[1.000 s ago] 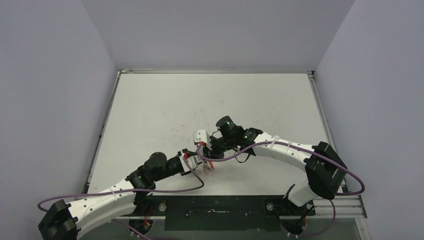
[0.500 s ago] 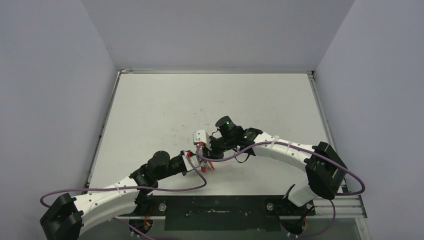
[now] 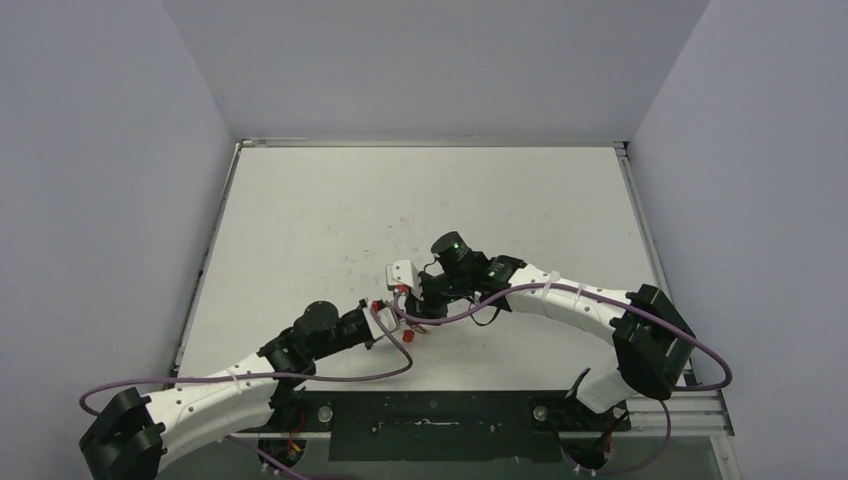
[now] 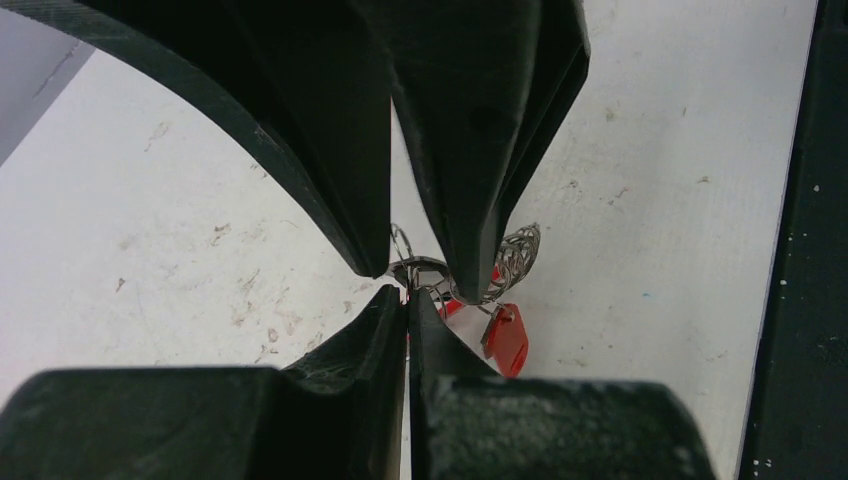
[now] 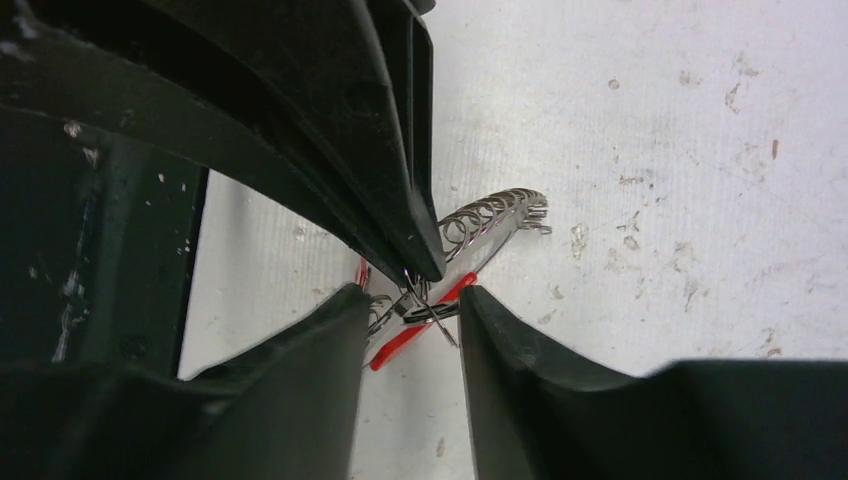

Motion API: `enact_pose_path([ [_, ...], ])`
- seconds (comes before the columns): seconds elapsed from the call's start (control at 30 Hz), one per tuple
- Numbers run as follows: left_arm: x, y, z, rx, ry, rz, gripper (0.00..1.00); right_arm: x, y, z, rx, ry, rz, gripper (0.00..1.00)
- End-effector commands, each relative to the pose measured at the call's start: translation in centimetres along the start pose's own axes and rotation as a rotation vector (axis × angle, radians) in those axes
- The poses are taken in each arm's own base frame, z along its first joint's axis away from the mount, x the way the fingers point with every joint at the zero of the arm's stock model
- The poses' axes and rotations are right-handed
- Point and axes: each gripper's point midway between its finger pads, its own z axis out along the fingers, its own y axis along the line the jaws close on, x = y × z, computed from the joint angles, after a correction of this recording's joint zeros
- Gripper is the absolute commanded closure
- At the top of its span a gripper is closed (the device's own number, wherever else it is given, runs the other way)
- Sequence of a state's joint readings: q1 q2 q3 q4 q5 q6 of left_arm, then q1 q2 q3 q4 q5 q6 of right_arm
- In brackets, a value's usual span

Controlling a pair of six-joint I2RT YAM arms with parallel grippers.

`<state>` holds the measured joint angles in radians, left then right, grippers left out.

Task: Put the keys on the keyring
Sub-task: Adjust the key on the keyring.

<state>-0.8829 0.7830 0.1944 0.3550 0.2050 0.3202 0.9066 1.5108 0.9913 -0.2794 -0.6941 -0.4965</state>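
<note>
We now pinch the keyring [image 5: 487, 218] with the left end effector [image 4: 408, 292] as the right end effector [image 5: 412, 305] beside that ring spreads, passing the hold.

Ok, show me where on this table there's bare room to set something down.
Free: the table's whole far half, wall to wall, and the strip along its left edge. Crowded: near centre, where the left gripper and right gripper meet over the keyring; the right arm and the left arm fill the near edge.
</note>
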Motion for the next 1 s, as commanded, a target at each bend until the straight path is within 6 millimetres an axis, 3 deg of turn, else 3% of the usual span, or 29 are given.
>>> enact_pose_path([
  [0.0,-3.3,1.0,-0.3,-0.04,-0.118,0.012,1.0,-4.0,-1.2,-2.0,0.074,-0.132,-0.085,0.52],
  [0.07,-3.4,1.0,-0.5,-0.039,-0.123,0.021,1.0,-4.4,-1.5,-2.6,0.085,-0.166,-0.096,0.44],
  [0.2,-3.5,0.8,-0.8,-0.033,-0.126,0.042,1.0,-4.1,-1.6,-3.3,0.071,-0.179,-0.105,0.44],
  [0.43,-3.5,0.8,-0.9,-0.028,-0.128,0.049,1.0,-3.7,-0.9,-3.4,0.001,-0.17,-0.15,0.62],
  [0.6,-3.6,0.7,-0.9,-0.026,-0.128,0.049,1.0,-3.4,-0.7,-3.0,-0.039,-0.162,-0.155,0.64],
  [0.7,-3.6,0.7,-0.9,-0.024,-0.126,0.047,1.0,-3.5,-0.6,-2.7,-0.051,-0.168,-0.162,0.7],
  [0.97,-3.5,0.6,-0.9,-0.018,-0.125,0.045,1.0,-3.7,-1.8,-2.6,0.01,-0.167,-0.179,0.58],
])
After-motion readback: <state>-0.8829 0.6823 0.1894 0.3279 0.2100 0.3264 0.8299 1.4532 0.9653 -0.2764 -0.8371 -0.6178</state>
